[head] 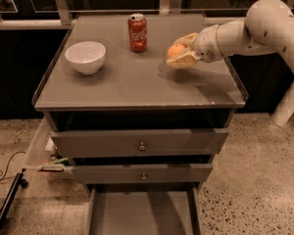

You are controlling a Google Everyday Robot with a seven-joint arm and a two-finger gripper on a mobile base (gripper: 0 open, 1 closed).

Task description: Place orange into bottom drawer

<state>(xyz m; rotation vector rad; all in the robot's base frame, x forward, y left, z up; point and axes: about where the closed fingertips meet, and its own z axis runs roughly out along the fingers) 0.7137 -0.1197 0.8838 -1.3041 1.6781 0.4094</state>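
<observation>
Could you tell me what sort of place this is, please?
Probably an office or lab test area: a grey drawer cabinet on speckled floor, a loose cable, and the tool holding the orange over the cabinet top.

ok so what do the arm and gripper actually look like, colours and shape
The arm is a smooth white shell of thick rounded segments with dark seams near the wrist; no cables show. The gripper, at the orange over the right side of the cabinet top, has two pale cream fingers.
</observation>
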